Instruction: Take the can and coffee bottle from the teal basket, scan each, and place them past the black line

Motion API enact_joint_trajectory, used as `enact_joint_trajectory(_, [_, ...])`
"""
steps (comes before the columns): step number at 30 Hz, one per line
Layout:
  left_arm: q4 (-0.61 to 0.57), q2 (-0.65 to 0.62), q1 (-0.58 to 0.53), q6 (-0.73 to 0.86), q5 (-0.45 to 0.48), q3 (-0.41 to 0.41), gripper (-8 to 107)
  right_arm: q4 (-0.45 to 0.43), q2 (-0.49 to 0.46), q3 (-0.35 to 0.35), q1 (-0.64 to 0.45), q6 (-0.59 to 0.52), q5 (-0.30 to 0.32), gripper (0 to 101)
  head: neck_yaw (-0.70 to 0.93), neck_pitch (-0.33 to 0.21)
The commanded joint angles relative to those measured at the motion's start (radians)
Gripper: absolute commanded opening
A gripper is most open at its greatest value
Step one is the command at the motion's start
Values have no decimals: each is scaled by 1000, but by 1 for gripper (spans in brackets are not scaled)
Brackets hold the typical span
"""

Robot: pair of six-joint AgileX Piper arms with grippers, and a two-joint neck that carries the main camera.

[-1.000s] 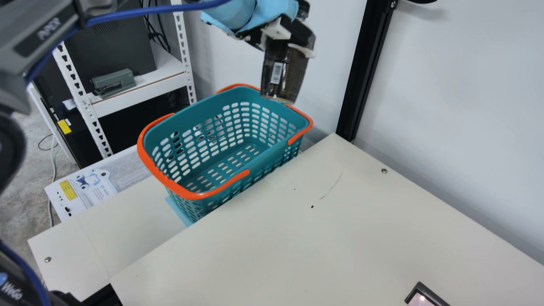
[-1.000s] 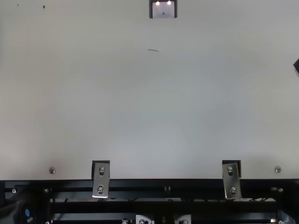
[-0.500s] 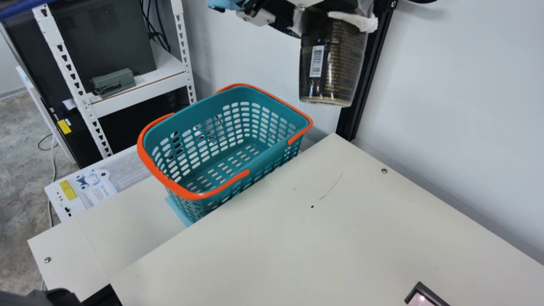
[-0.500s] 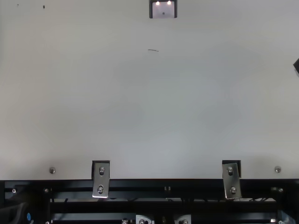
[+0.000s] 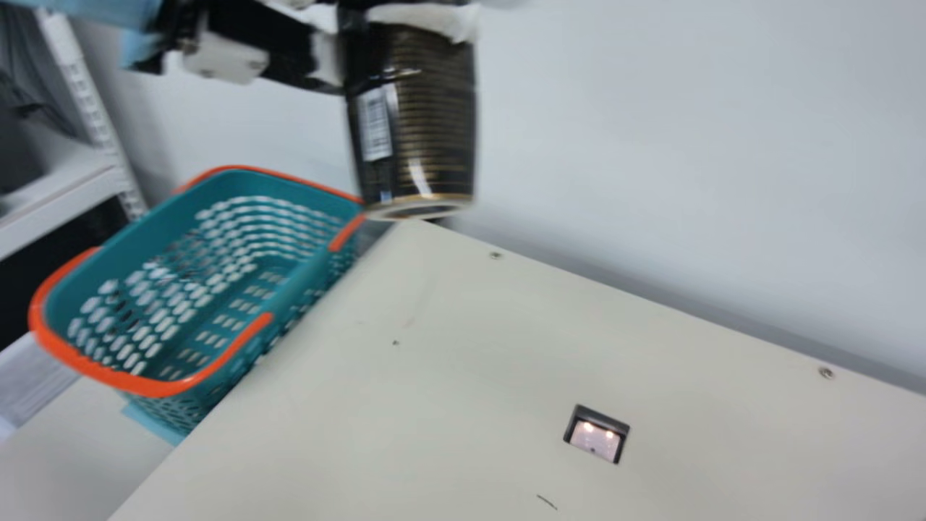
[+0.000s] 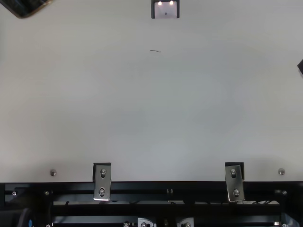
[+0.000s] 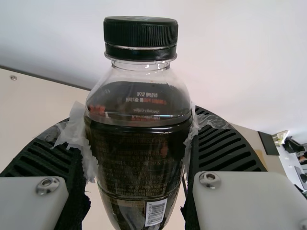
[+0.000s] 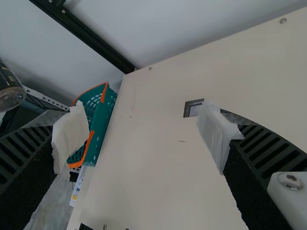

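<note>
Coffee bottle (image 5: 419,137), upright or nearly so, hangs clamped round its middle in the left gripper (image 7: 137,153), presumably leaving its barcode (image 7: 156,212) exposed for the scanner (image 5: 595,439). Near the teal basket (image 5: 296,289), the table (image 5: 470,362) begins; the right gripper (image 8: 144,136) gapes.

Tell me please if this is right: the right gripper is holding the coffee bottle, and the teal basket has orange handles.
The gripper is wrong: the left gripper is holding the coffee bottle, as the left wrist view shows.
</note>
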Motion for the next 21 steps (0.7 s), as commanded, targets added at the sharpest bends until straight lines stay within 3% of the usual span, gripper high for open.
enact_joint_trajectory(1, [10,-8,-30,-11,-7,7,10,0,0,0,0,0,0,101,-62,-27])
enact_joint_trajectory(15, [100,-39,-223,-112,-58,29,10,0,0,0,0,0,0,101,-422,-27])
enact_joint_trajectory(21, [120,-49,-304,-157,-72,29,10,0,0,0,0,0,0,101,-422,-27])
